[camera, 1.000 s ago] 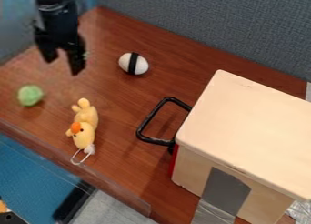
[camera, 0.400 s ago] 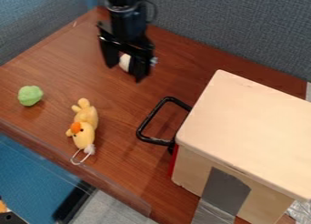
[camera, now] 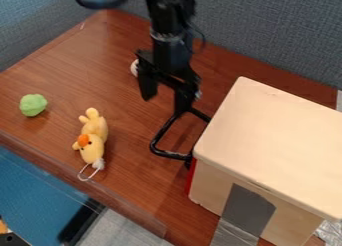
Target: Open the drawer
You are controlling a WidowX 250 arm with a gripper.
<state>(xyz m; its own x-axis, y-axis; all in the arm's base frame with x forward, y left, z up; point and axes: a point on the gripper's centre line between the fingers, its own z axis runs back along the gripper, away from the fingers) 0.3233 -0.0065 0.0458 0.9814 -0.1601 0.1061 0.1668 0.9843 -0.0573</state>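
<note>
The black gripper (camera: 163,106) hangs at the upper centre of the view, its two fingers apart with nothing between them. Its right fingertip overlaps the upper end of the black drawer handle (camera: 161,132) in the picture; whether they touch I cannot tell. The handle is a bent black loop standing out from the left side of a pale wooden box (camera: 270,140). A strip of the red drawer front (camera: 192,176) shows below the handle, under the box's lid. How far the drawer stands out from the box is hidden by the lid.
Left of the handle lies a yellow plush duck (camera: 93,140), with a green ball (camera: 33,105) farther left. A white object (camera: 135,68) is partly behind the gripper. Grey tape (camera: 248,210) runs down the box's near side. A fabric partition (camera: 267,35) stands behind the table (camera: 73,60).
From the upper left, the gripper has come right and toward the camera, past the white and black egg-shaped object, to the handle's upper end. The box and handle have not moved.
</note>
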